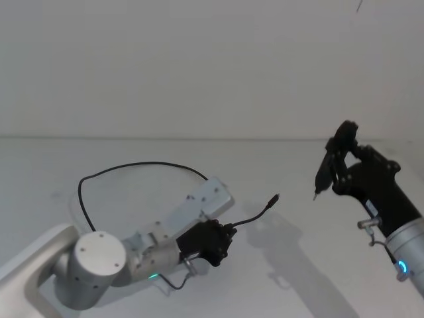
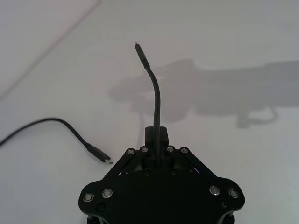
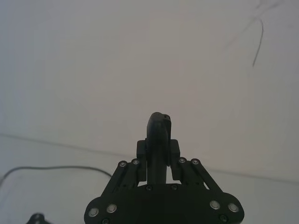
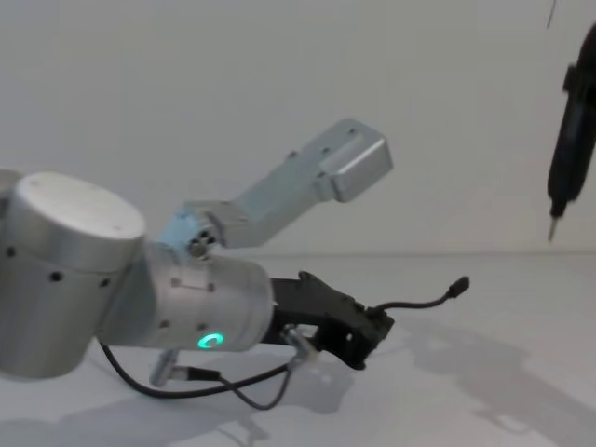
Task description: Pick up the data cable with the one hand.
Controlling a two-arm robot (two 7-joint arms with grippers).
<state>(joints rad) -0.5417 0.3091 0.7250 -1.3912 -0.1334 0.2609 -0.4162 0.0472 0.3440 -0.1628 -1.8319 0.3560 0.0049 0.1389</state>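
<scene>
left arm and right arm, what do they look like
Left gripper: black two-finger linkage with silver screws, on a thick silver cylinder with a green ring light. Right gripper: same black build, silver wrist with a blue ring light.

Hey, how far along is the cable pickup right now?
Done: the left gripper is shut on the cable just behind one plug, which sticks up clear of the table. In hand: the lift. Left: the loop and the other plug appear to lie on the table. The right gripper holds a pen tool, raised at the right.
</scene>
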